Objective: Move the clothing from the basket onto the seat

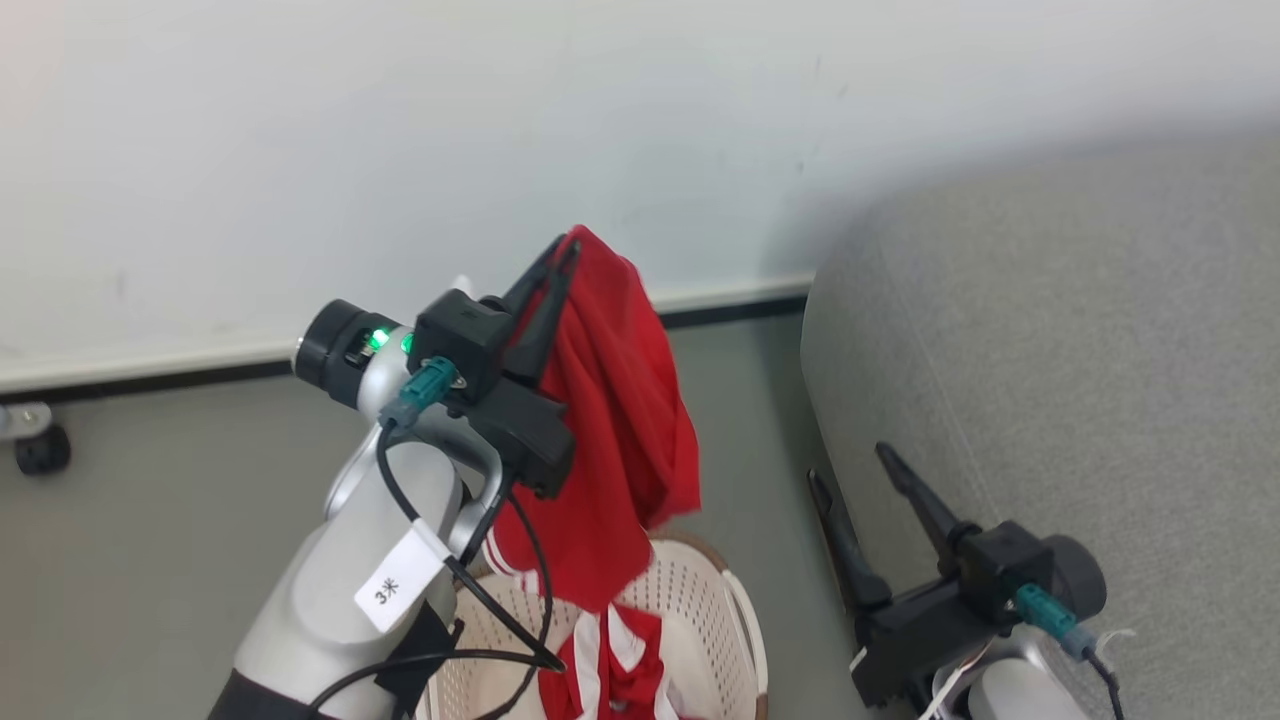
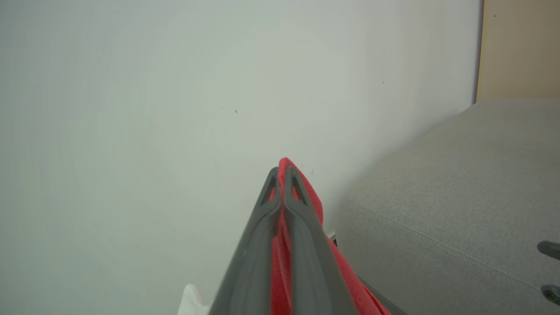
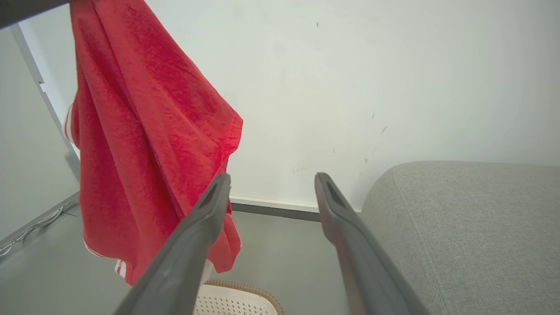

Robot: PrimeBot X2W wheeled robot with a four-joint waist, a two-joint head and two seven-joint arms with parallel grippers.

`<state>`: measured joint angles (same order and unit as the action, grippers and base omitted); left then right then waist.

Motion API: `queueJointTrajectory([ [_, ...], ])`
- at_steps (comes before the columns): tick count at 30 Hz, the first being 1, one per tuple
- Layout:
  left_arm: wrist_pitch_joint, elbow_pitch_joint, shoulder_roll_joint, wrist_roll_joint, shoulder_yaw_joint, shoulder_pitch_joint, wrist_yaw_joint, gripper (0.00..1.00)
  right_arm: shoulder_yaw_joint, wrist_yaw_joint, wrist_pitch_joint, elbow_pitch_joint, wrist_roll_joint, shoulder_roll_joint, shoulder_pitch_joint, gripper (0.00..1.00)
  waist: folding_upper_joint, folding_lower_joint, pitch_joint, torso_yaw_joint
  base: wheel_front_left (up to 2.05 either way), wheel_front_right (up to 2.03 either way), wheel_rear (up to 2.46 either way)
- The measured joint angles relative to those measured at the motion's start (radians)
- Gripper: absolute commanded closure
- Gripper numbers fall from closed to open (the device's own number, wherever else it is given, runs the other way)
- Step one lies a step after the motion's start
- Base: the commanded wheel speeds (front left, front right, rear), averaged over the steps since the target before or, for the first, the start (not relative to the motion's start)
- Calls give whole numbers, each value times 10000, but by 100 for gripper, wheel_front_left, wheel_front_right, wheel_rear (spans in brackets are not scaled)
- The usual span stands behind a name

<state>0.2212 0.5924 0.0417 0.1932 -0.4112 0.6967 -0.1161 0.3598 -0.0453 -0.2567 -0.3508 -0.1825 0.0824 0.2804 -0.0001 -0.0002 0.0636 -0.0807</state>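
Note:
My left gripper (image 1: 567,252) is shut on a red garment (image 1: 610,420) and holds it up in the air above the basket (image 1: 700,590). The cloth hangs down, its lower hem near the basket's rim. In the left wrist view red fabric (image 2: 306,192) is pinched between the closed fingers. A second red garment with white stripes (image 1: 610,660) lies inside the cream basket. The grey seat (image 1: 1080,350) rises to the right. My right gripper (image 1: 850,465) stands open and empty beside the seat's front corner. The right wrist view shows the hanging garment (image 3: 148,144) to its left.
A white wall with a dark baseboard (image 1: 730,308) runs behind the basket. Grey floor (image 1: 150,540) spreads to the left, with a black caster wheel (image 1: 40,448) at the far left. Black cables (image 1: 480,600) trail from my left arm over the basket.

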Motion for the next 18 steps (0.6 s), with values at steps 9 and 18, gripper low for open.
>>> queueJointTrajectory([
  [9,-422,-541,-35,706,-1283,-223,79,100,704,-435,2,-458,77,0,-244,0,0,0,-1072,107,0,0,0],
  [18,-938,-1350,-31,1605,-2746,-345,585,100,1751,-650,2,-1168,121,-161,52,0,1,1,-1426,436,0,0,0],
])
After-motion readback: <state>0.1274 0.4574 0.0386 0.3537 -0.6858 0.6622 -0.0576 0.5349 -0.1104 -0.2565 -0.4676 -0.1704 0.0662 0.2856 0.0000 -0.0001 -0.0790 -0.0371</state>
